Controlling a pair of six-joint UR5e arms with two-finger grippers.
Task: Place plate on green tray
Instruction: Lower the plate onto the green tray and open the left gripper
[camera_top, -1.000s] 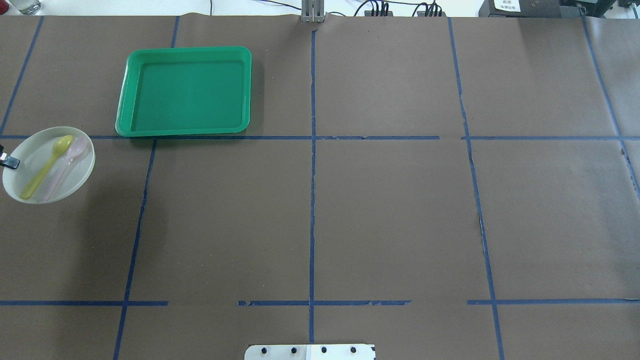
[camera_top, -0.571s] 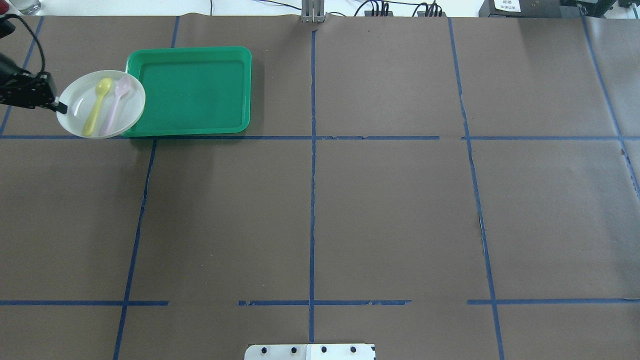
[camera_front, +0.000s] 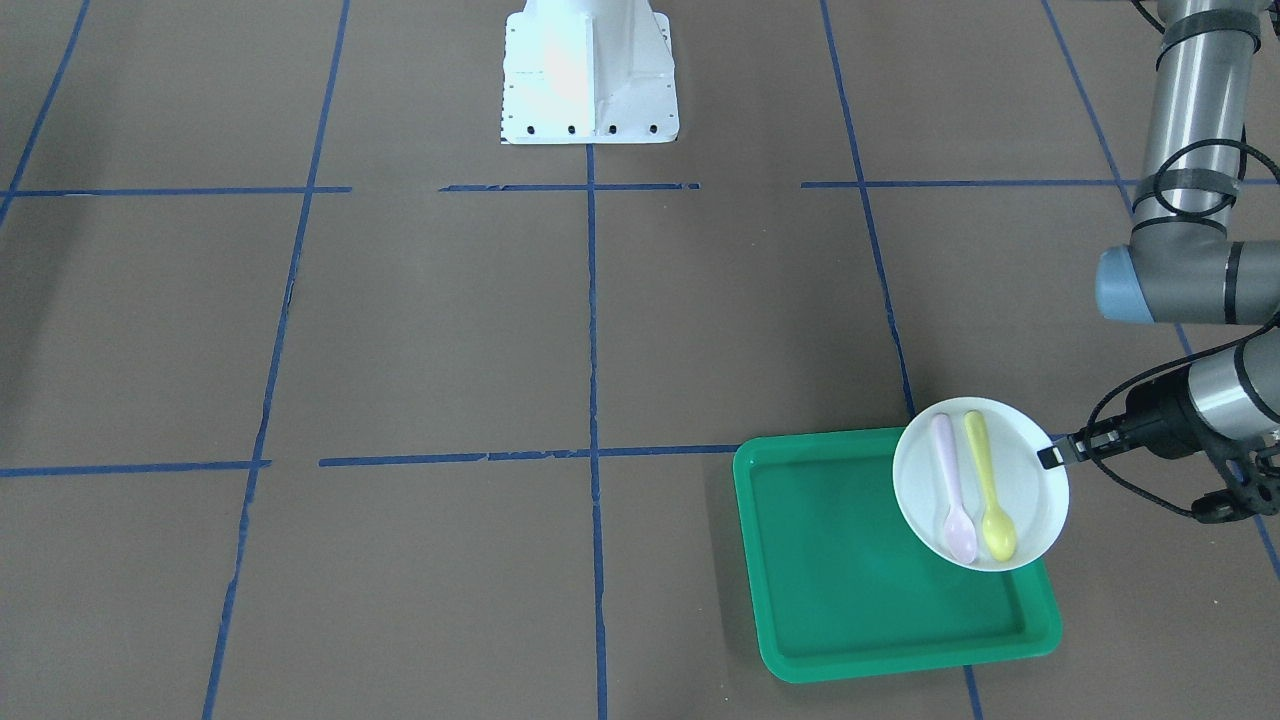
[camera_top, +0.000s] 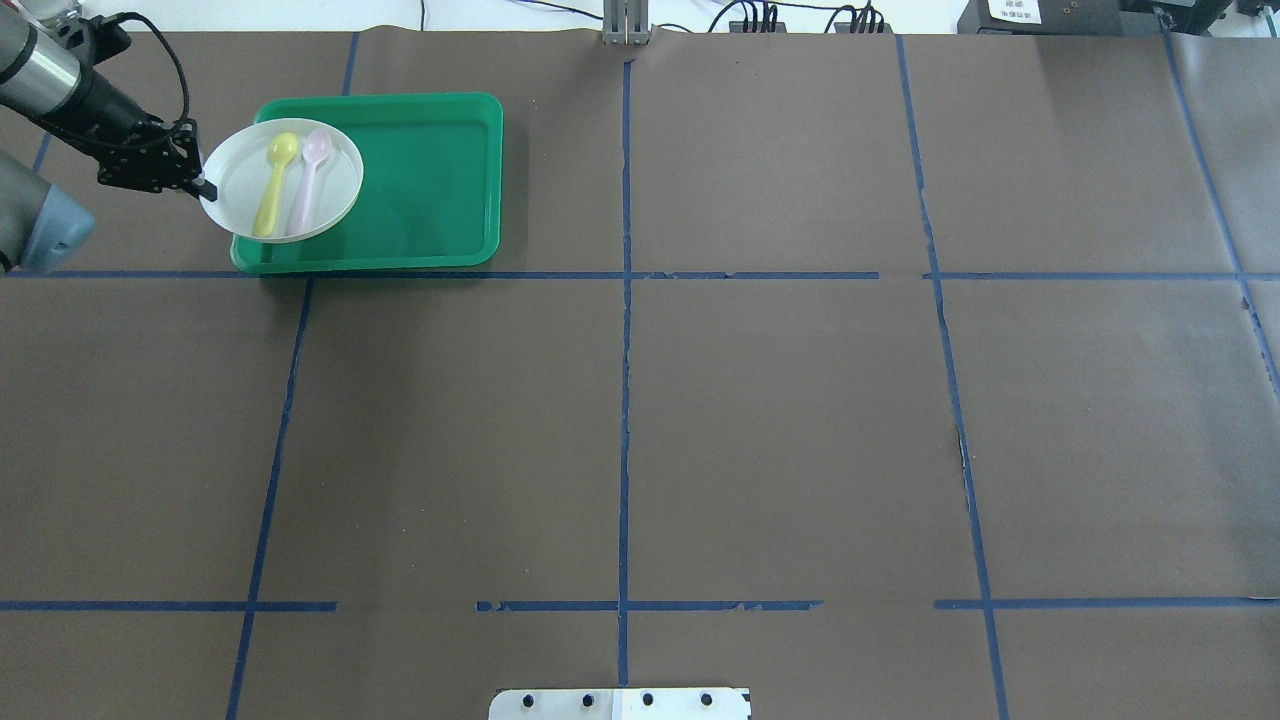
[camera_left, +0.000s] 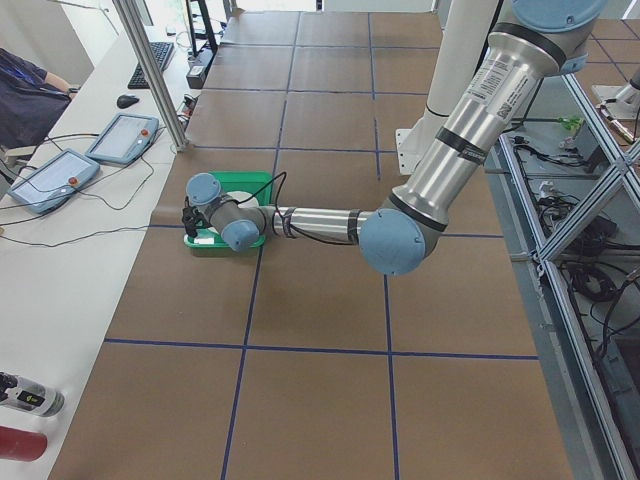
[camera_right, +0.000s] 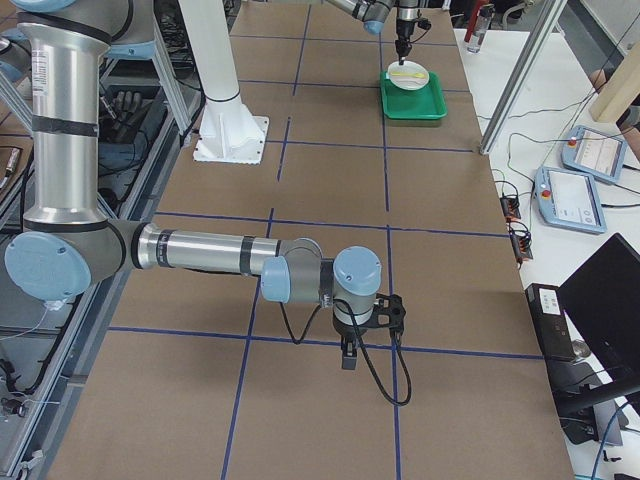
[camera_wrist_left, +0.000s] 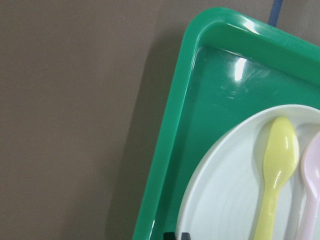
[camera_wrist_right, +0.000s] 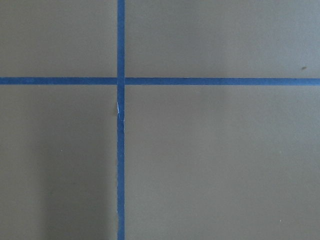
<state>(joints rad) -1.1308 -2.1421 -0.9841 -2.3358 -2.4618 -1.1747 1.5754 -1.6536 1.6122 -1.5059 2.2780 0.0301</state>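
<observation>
**Brown-papered table (camera_top: 700, 420): plate (camera_front: 1032, 478) held over the green tray (camera_front: 840, 560)**

From the front, we see the left gripper (camera_front: 1048, 457) pinching the plate by its rim, on the side away from the tray's middle. That edge hold leaves the underside free for setting down. 2 spoons lie side by side in it, 1 yellow spoon (camera_front: 990, 490) and 1 pink spoon (camera_front: 950, 490), so we judge it must stay level.

Overhead, the plate overlaps the tray's left edge and casts a shadow on the tray floor, which suggests it hangs above rather than rests.

On the left wrist view, the plate's edge sits over the tray floor, beside the wall.

From the right end, the right gripper (camera_right: 347, 355) hangs low over bare table, well apart from the tray. We cannot tell whether its fingers are parted.

On the right wrist view we find only blue tape lines (camera_wrist_right: 120, 150)
</observation>
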